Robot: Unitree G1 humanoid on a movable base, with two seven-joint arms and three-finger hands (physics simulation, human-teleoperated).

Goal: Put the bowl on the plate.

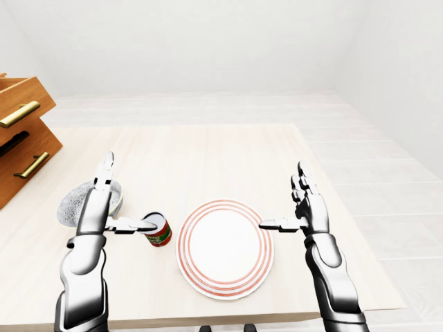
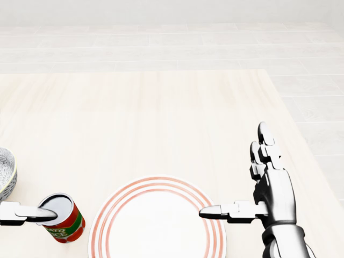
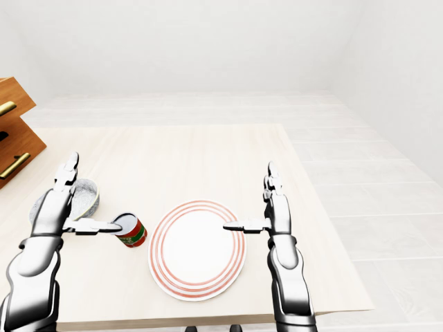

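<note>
A grey patterned bowl (image 1: 77, 205) sits on the table at the left of the left-eye view, partly hidden behind my left hand. The white plate (image 1: 225, 247) with red rings lies bare at the lower middle. My left hand (image 1: 123, 202) is open: its fingers (image 1: 104, 181) point up over the bowl's right side, and its thumb reaches right over a can. My right hand (image 1: 282, 198) is open just past the plate's right rim, thumb pointing left at the rim. Neither hand holds anything.
A red and green tomato sauce can (image 1: 159, 231) stands upright between the bowl and the plate, under my left thumb. A wooden drawer cabinet (image 1: 21, 138) rises at the far left. The table's right edge (image 1: 339, 207) runs close beside my right arm.
</note>
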